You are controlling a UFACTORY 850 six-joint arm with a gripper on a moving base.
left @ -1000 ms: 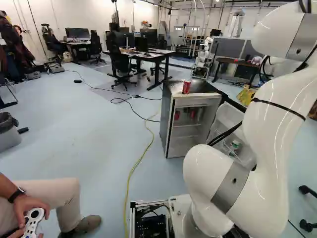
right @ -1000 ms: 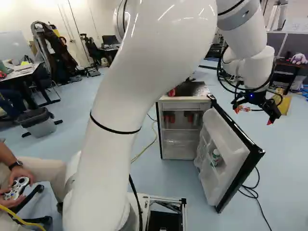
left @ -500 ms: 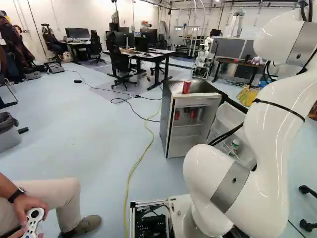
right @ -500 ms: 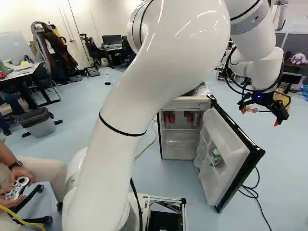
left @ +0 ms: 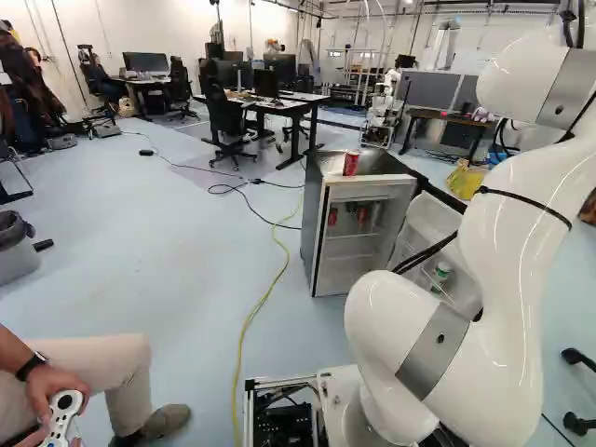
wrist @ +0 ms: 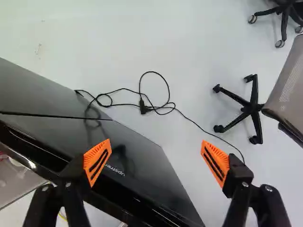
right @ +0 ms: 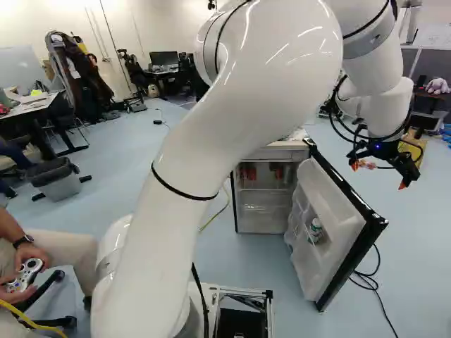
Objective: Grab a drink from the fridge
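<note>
While the tool point(wrist: 156, 153) hangs at the upper right of the right base view, fingers well apart and nothing between them, red cans point(left: 362, 215) stand inside the fridge point(left: 315, 223), just right of centre in the left base view. Another can point(left: 351, 163) on top. Likely step: round the open door point(right: 328, 239). Best to clear its outer edge high, turn toward the opening, then enter slowly, level, square to one can.
</note>
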